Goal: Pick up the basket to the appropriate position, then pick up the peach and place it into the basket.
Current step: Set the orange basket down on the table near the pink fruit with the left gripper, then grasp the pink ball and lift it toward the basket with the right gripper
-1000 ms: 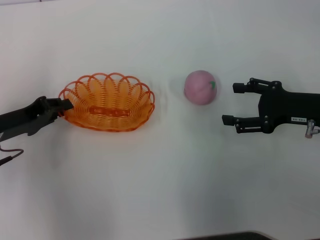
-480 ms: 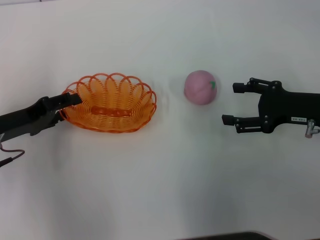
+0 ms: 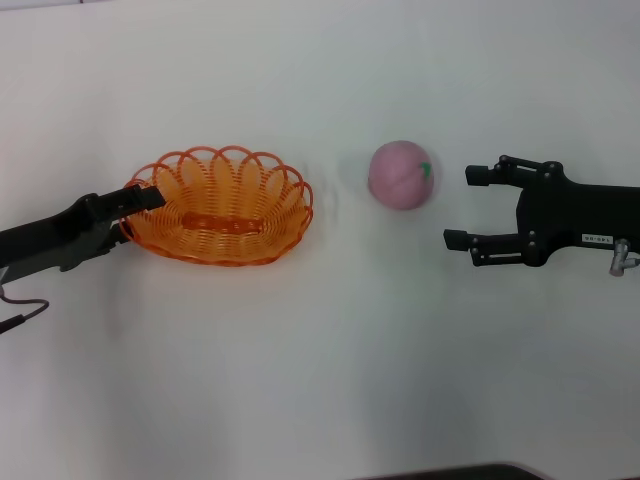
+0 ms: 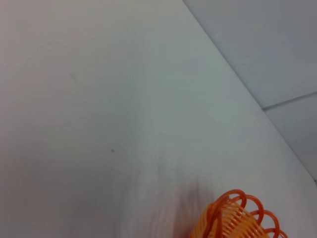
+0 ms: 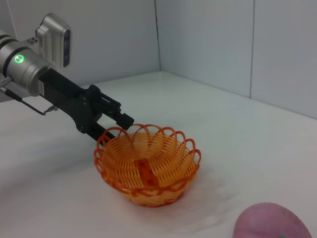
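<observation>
The right tool (image 3: 458,207) hovers over the counter (image 3: 330,360) with jaws wide, the peach (image 3: 401,175) just beyond its fingertips. Farther across, the left tool (image 3: 140,205) rests at the basket (image 3: 222,205) rim, open.

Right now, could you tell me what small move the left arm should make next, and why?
Probably back away from the basket: the left end effector is open at its rim, it sits beside the peach, and the open right end effector waits by the fruit.
</observation>
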Robot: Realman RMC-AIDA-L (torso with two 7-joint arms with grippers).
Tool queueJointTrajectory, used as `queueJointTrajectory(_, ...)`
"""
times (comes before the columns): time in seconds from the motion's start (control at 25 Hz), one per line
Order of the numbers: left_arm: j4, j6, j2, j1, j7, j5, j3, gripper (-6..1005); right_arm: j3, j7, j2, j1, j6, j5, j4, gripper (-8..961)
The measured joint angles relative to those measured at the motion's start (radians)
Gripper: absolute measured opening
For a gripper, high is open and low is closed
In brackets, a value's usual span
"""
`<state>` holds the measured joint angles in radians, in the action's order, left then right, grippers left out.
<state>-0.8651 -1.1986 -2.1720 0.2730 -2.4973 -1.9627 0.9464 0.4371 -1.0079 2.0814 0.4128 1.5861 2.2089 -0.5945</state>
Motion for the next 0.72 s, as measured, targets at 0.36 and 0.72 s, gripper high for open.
queueJointTrajectory(0.36,-0.007,-0.020,0.014,0.020,0.144,0.001,-0.110,750,0.000,0.000,0.000,0.001,0.002,0.000,-0.001,932)
queueJointTrajectory(0.72,0.028,-0.170,0.024,0.031,0.500,0.141,-0.261,747,0.000,0.000,0.000,0.002,0.002,0.000,-0.001,932)
